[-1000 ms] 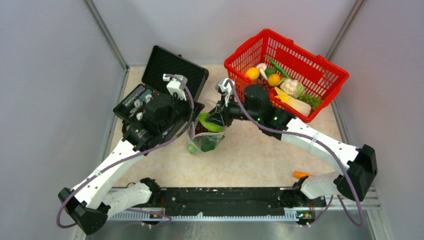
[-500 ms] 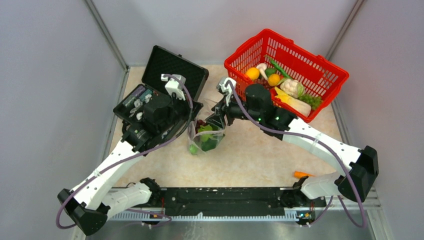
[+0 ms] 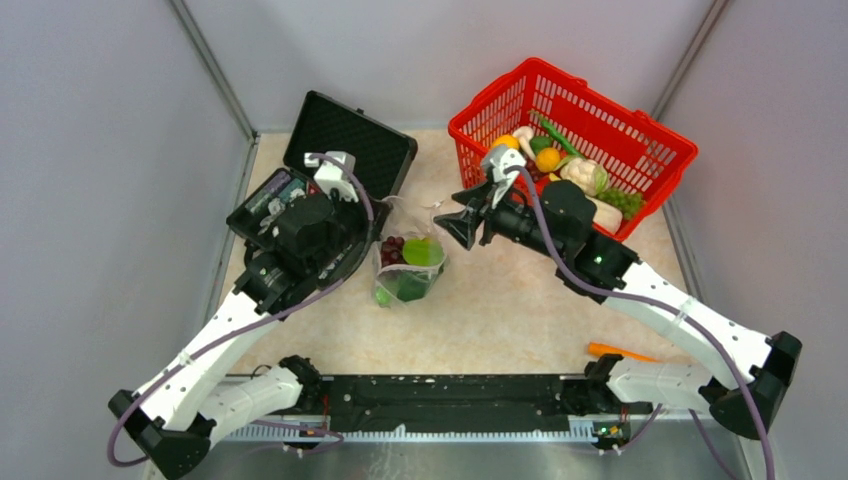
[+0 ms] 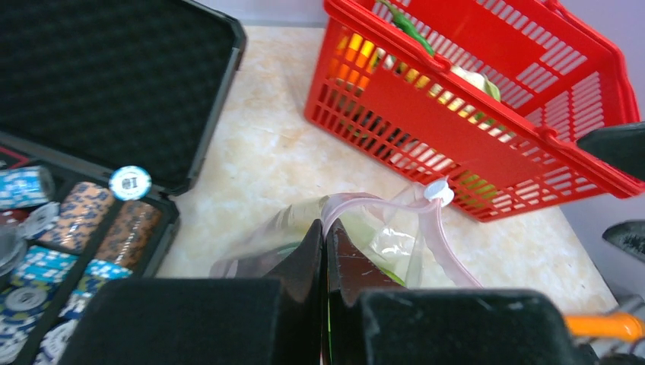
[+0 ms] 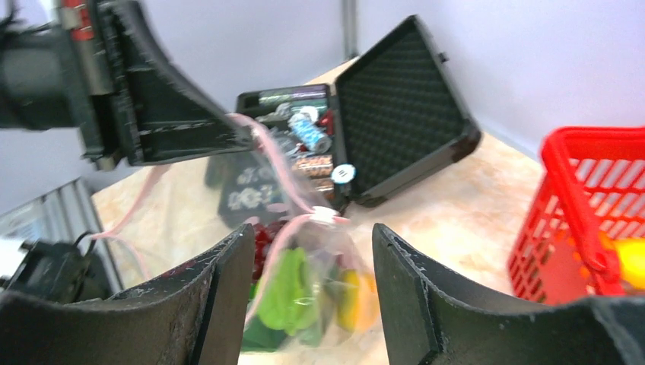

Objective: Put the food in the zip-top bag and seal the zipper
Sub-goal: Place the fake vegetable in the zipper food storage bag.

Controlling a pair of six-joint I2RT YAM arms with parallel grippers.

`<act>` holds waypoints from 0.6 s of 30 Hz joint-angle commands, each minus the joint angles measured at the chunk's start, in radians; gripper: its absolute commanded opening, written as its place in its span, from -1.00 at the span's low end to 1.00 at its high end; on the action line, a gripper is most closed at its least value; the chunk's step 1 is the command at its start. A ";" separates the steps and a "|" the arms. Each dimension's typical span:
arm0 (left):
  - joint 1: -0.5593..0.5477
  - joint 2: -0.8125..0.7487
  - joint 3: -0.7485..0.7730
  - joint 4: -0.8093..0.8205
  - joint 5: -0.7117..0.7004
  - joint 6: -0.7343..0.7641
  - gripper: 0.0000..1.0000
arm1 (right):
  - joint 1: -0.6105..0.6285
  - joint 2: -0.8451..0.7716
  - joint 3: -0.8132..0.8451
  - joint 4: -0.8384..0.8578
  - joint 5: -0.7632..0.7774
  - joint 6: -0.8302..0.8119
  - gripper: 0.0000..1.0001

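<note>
The zip-top bag (image 3: pixel 408 268) stands on the table with purple grapes (image 3: pixel 392 249) and green food (image 3: pixel 423 251) inside. My left gripper (image 3: pixel 375 228) is shut on the bag's mouth edge; in the left wrist view its fingertips (image 4: pixel 325 226) pinch the pink zipper (image 4: pixel 357 202), which loops open to a white slider (image 4: pixel 439 191). My right gripper (image 3: pixel 453 222) is open and empty, just right of the bag and apart from it. In the right wrist view the bag (image 5: pixel 319 281) shows beyond the right gripper (image 5: pixel 312 230), with green food (image 5: pixel 293 293) and a yellow piece (image 5: pixel 357 300).
The red mesh basket (image 3: pixel 640 135) at the back right holds more toy food (image 3: pixel 585 175). An open black case (image 3: pixel 345 135) with small chips lies at the back left, under my left arm. An orange carrot (image 3: pixel 608 351) lies near the right arm's base.
My right gripper opened, let the green piece drop into the bag, and drew back right toward the basket. The left gripper stayed shut on the bag's edge.
</note>
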 commanded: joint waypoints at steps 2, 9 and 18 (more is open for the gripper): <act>0.001 -0.039 0.009 0.036 -0.147 0.048 -1.00 | 0.010 0.022 0.028 -0.048 0.184 0.052 0.14; 0.000 -0.034 -0.007 0.032 -0.108 0.011 -1.00 | 0.009 0.054 0.007 -0.065 0.223 0.188 0.18; 0.001 -0.038 -0.002 0.039 -0.098 0.014 -1.00 | 0.011 0.076 0.009 0.024 -0.070 0.334 0.30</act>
